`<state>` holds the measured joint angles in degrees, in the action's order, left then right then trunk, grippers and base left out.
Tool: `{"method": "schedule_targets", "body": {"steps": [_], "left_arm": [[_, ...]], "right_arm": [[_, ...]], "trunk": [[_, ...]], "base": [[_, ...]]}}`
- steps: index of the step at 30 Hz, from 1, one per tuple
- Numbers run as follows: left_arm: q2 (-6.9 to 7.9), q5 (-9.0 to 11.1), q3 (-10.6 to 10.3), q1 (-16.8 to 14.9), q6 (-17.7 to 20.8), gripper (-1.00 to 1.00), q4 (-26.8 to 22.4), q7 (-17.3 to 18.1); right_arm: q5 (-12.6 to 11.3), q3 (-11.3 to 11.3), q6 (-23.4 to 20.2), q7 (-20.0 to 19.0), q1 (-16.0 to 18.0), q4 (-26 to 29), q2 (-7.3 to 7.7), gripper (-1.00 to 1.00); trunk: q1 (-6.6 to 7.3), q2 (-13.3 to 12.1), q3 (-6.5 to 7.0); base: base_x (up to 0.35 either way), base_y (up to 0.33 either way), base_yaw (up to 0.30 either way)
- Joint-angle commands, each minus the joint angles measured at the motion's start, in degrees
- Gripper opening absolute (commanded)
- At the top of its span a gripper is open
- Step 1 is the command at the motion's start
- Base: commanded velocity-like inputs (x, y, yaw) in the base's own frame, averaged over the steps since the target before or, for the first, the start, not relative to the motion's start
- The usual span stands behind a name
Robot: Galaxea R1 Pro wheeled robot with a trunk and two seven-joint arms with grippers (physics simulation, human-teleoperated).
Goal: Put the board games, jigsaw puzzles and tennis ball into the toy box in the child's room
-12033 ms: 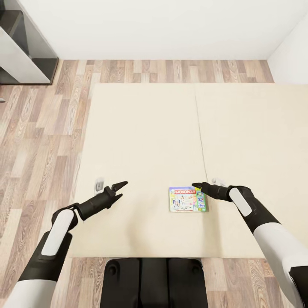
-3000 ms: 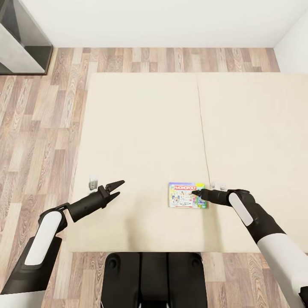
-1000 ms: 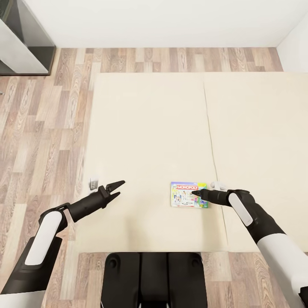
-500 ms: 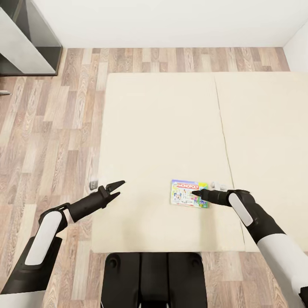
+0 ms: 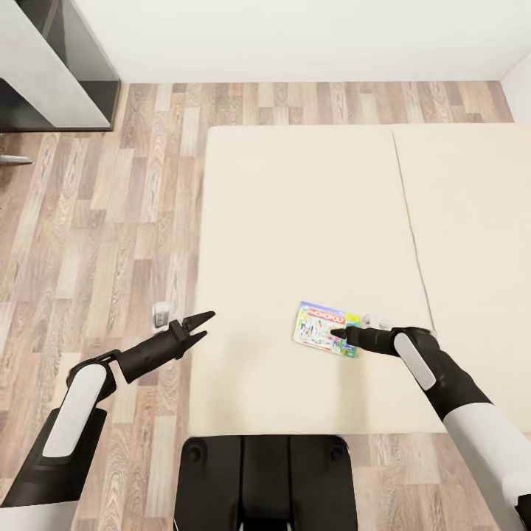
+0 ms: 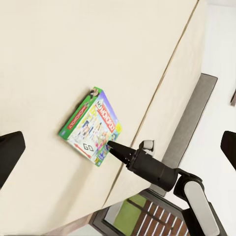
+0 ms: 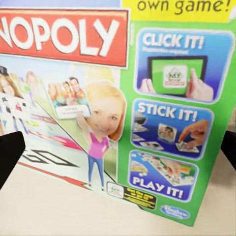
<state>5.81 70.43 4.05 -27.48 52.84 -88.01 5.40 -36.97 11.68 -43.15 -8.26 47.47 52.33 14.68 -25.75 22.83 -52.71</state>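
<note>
The Monopoly box lies flat on the bed near its front edge, slightly skewed. My right gripper sits at the box's right edge, fingers spread wide around it. My left gripper hovers open over the bed's left edge.

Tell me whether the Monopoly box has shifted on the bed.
Yes. The Monopoly box has slid away from the mattress seam, toward the bed's left edge in the head view, and turned slightly.

"MONOPOLY" banner on board game
</note>
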Motion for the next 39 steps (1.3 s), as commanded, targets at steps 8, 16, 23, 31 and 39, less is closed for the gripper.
{"method": "schedule_targets", "body": {"steps": [8,16,23,31,39], "left_arm": [[-0.01,-0.46,0.14,-0.04,0.25,1.0,0.02,0.49],[-0.01,-0.47,0.19,-0.03,0.25,1.0,0.03,0.49],[-0.01,-0.47,0.22,-0.03,0.25,1.0,0.03,0.49],[-0.01,-0.47,0.25,-0.03,0.25,1.0,0.03,0.49],[-0.01,-0.47,0.26,-0.03,0.25,1.0,0.03,0.49]], "right_arm": [[0.18,0.08,-0.21,-0.27,0.01,0.05,0.08,1.0],[0.2,0.0,-0.24,-0.27,0.04,0.05,0.1,1.0],[0.15,-0.1,-0.2,-0.25,0.08,0.05,0.26,1.0],[0.15,-0.31,-0.19,-0.09,0.61,0.09,0.67,1.0],[0.17,-0.51,-0.18,-0.05,1.97,0.07,0.87,1.0]], "trunk": [[-0.03,0.09,-0.06],[-0.03,0.09,-0.06],[-0.03,0.09,-0.06],[-0.03,0.09,-0.06],[-0.03,0.09,-0.06]], "base": [[0.0,0.115,0.0],[0.0,0.031,0.0],[0.0,0.009,0.0],[0.0,0.003,0.0],[0.0,0.001,0.0]]}}
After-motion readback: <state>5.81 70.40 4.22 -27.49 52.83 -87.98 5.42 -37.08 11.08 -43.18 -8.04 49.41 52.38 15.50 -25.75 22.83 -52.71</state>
